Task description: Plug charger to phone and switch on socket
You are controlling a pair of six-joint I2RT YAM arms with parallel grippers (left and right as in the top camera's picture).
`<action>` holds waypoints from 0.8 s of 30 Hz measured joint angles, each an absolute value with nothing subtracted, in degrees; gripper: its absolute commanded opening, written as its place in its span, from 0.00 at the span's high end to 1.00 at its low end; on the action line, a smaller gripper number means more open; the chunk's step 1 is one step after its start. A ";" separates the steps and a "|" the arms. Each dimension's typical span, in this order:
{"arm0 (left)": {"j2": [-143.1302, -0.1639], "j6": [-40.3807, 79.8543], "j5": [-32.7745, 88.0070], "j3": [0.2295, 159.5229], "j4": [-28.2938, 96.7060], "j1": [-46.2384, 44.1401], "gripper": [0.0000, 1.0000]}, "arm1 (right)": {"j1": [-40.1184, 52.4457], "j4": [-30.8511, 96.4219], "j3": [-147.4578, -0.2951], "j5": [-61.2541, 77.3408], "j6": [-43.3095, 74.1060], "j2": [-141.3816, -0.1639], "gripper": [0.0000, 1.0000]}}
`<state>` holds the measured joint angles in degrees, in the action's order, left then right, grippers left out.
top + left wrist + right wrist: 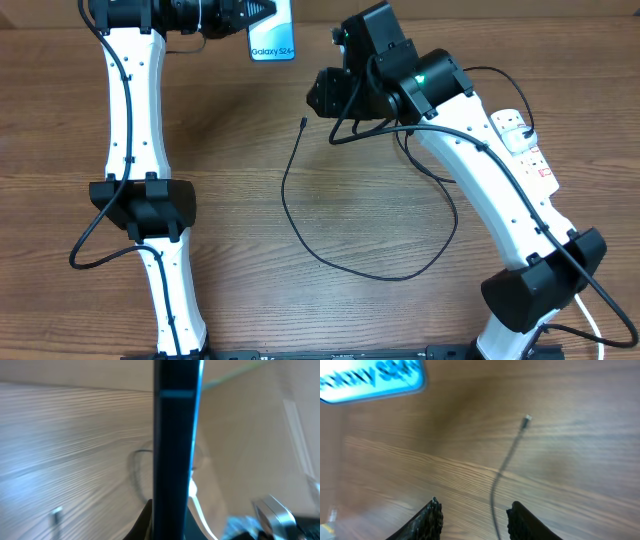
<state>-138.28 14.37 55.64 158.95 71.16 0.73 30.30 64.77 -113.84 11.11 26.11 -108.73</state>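
The phone point(272, 42), with a light blue screen and "Galaxy" text, is held off the table at the top centre, with my left gripper point(245, 15) shut on its upper end. In the left wrist view the phone point(175, 445) shows edge-on as a dark upright bar between the jaws. The charger's black cable point(345, 268) lies in a wide loop on the table, its connector tip point(303, 123) pointing toward the phone. My right gripper point(322, 100) hovers open just right of that tip. In the right wrist view the cable point(496, 485) runs between the open fingers point(432, 519), on the table below them.
The white socket strip point(520, 135) with a red-and-white label lies at the right edge, partly under my right arm. A thick white cord point(595, 325) trails at the bottom right. My left arm point(135, 110) stretches along the left side.
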 measured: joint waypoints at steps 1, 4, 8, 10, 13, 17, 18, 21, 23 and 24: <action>-138.28 14.92 53.54 158.95 71.64 0.73 0.96 | 30.48 66.08 -113.97 10.96 25.85 -109.38 0.57; -138.28 16.51 47.11 158.95 73.03 0.73 0.96 | 32.38 70.13 -114.37 11.55 22.74 -113.08 0.53; -138.28 17.30 42.09 158.95 73.67 0.73 0.96 | 38.35 74.35 -114.37 11.68 18.15 -119.28 0.40; -138.28 18.46 39.03 158.95 74.63 0.73 0.96 | 42.19 74.19 -114.37 10.02 18.11 -121.93 0.28; -138.28 21.02 33.69 158.95 77.21 0.84 0.96 | 47.94 72.79 -114.30 5.76 19.55 -125.10 0.27; -138.28 22.68 29.58 158.95 79.24 1.67 0.96 | 50.41 71.26 -114.32 3.49 21.98 -127.13 0.27; -138.28 22.83 29.10 158.95 79.53 1.96 0.96 | 50.39 71.00 -114.32 3.03 22.48 -127.70 0.27; -138.28 23.59 27.94 158.95 80.44 3.22 0.96 | 49.87 70.61 -114.32 1.89 23.55 -130.06 0.35; -138.28 23.77 27.42 158.95 81.25 4.08 0.96 | 49.60 71.46 -114.32 1.26 24.10 -132.33 0.43; -138.28 23.86 27.29 158.95 81.52 4.29 0.96 | 49.56 72.18 -114.32 1.17 24.25 -133.34 0.49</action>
